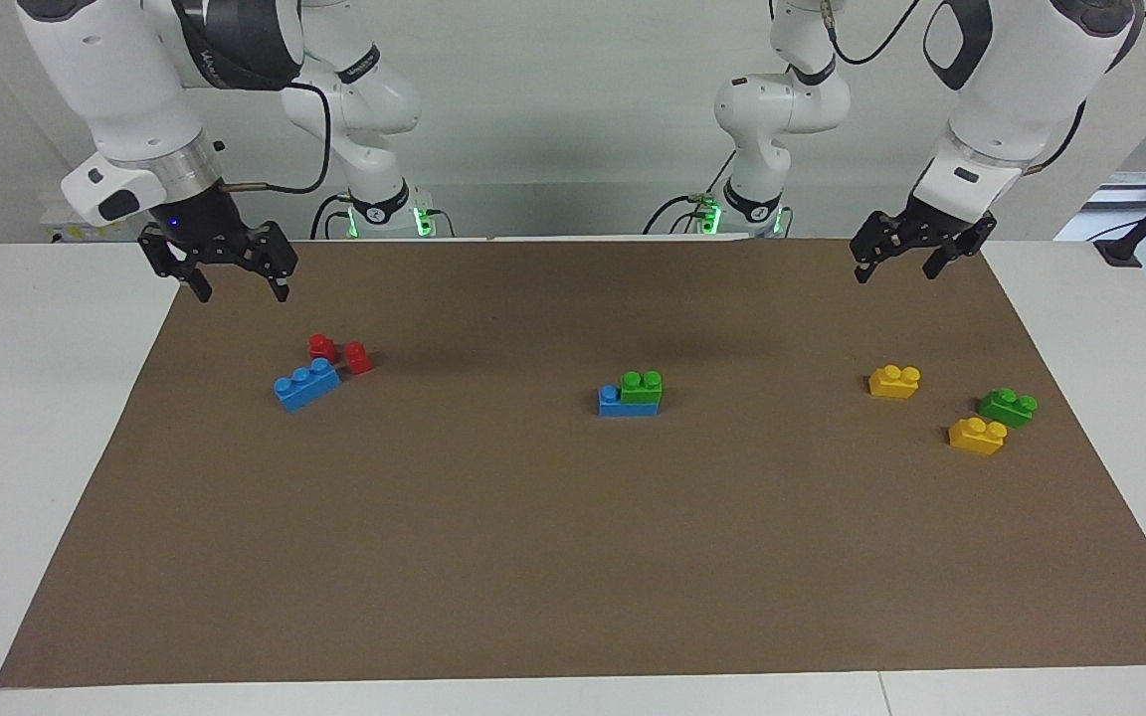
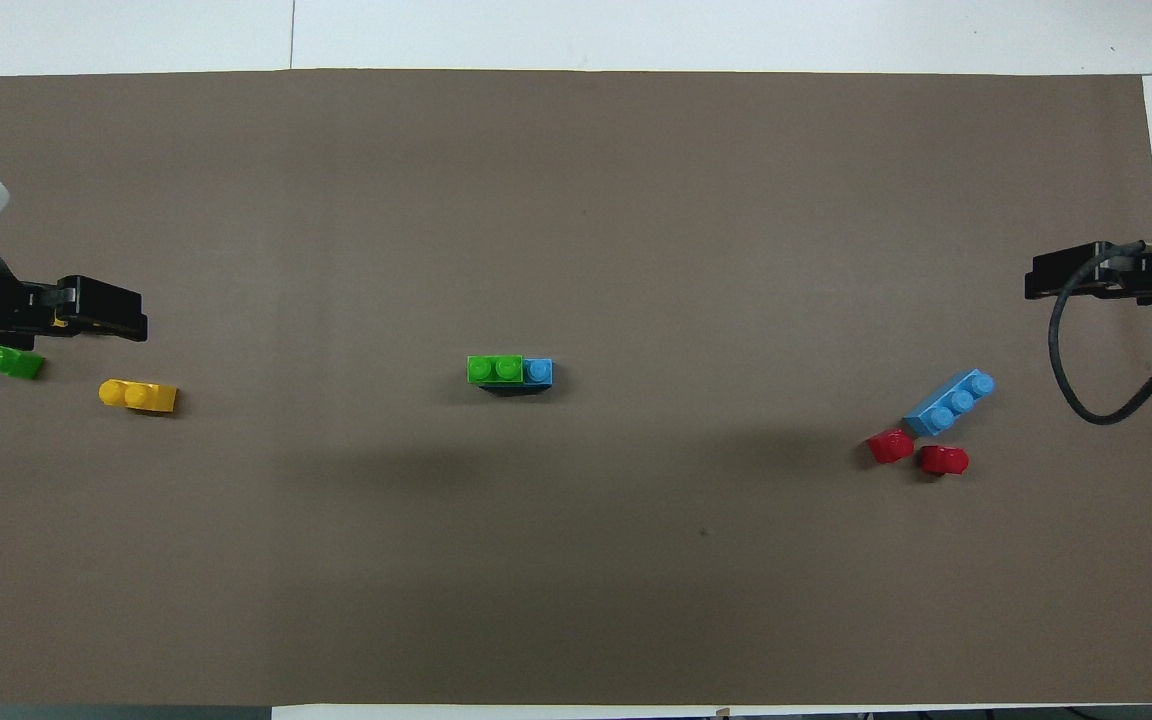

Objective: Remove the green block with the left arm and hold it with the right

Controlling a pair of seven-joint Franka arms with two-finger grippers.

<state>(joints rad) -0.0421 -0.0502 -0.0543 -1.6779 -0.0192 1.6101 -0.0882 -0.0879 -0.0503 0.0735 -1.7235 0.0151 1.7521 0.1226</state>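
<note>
A bright green block [image 1: 642, 386] sits pressed on top of a short blue brick [image 1: 616, 403] at the middle of the brown mat; the pair also shows in the overhead view [image 2: 494, 369]. A second green block [image 1: 1008, 406] lies loose at the left arm's end, partly under the left arm in the overhead view [image 2: 8, 361]. My left gripper [image 1: 894, 270] hangs open and empty above the mat at that end [image 2: 101, 309]. My right gripper [image 1: 238, 288] hangs open and empty above the mat at the right arm's end [image 2: 1076, 276].
Two yellow bricks [image 1: 894, 381] [image 1: 977, 435] lie by the loose green block. A blue three-stud brick [image 1: 306, 384] and two red pieces [image 1: 322, 346] [image 1: 358, 357] lie under the right gripper's end. The brown mat [image 1: 573, 557] covers the white table.
</note>
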